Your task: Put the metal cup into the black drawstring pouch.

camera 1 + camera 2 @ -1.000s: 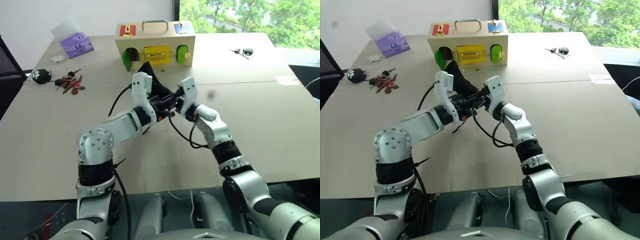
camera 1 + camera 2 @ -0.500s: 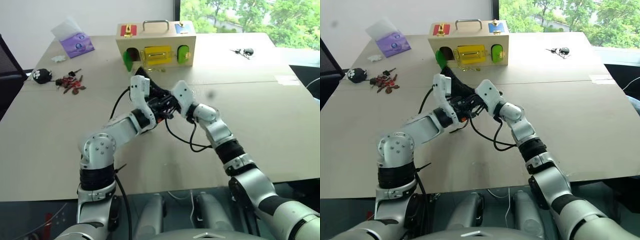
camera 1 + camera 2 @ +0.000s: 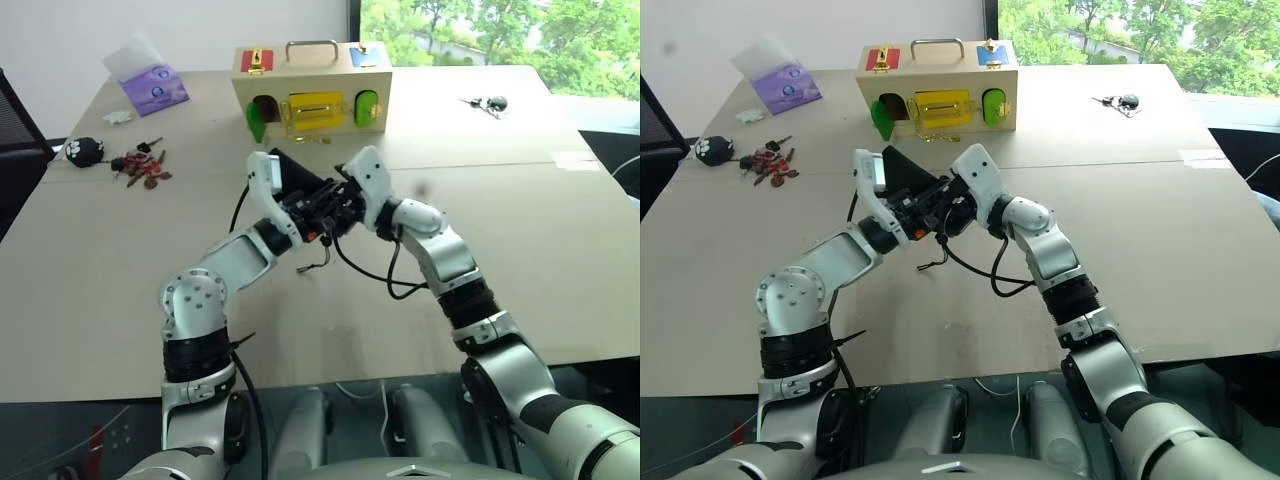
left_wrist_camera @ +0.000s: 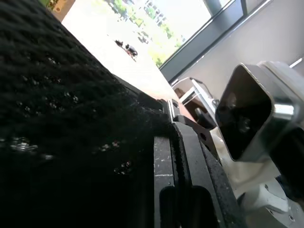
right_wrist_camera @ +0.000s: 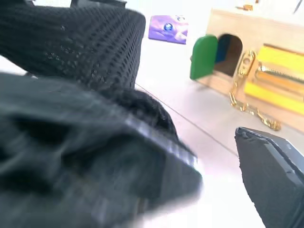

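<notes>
Tabletop (image 3: 560,250), pale, items listed left to right.

- Purple packet (image 3: 153,87) at the far left corner; nearer, a small black round thing with white marks (image 3: 82,151) beside scattered red and dark bits (image 3: 143,166).
- Wooden latch box (image 3: 310,95), far centre, green door ajar.
- Left gripper (image 3: 300,205): clamped on the black drawstring pouch (image 3: 292,172), held off the tabletop; a cord (image 3: 318,262) dangles below.
- Right gripper (image 3: 340,200): just beside the pouch, fingers spread wide in its wrist view, nothing between them.
- Metal cup: not visible on the tabletop; judged to be inside the pouch, though the fabric hides it.
- Keys (image 3: 484,103), far right.

Status: removal probably under way; what remains is drawing the cup out of the pouch.
</notes>
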